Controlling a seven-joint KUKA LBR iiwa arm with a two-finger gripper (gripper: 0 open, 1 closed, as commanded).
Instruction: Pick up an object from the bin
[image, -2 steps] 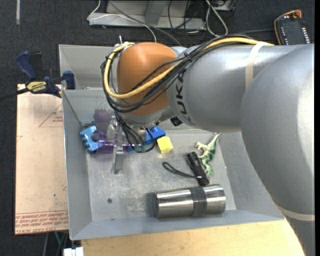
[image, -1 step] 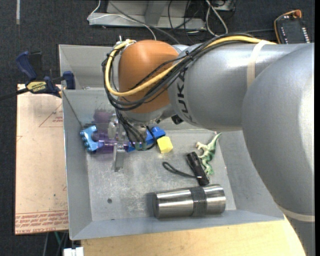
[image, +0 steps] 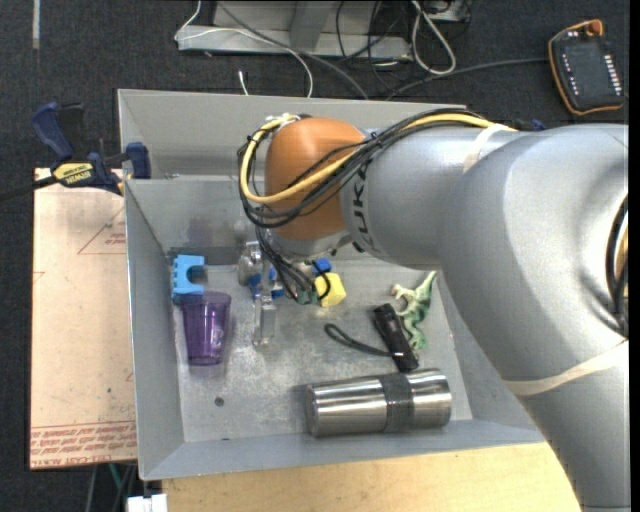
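Observation:
My gripper (image: 263, 322) hangs under the orange wrist cover, low over the bin floor in its left-middle part. Just left of it lies a purple see-through cup (image: 205, 330), mouth toward the far wall. A blue plastic block (image: 186, 277) rests right above the cup, touching its rim. To the gripper's right sits a small yellow block (image: 331, 290) with a blue piece (image: 320, 267) beside it. Nothing shows in the gripper's grasp.
A black handle-like thing with a thin strap (image: 394, 337) lies right of centre, with a green and white toy figure (image: 419, 300) beyond it. A steel cylinder (image: 378, 403) lies along the near wall. The thick arm covers the bin's right side.

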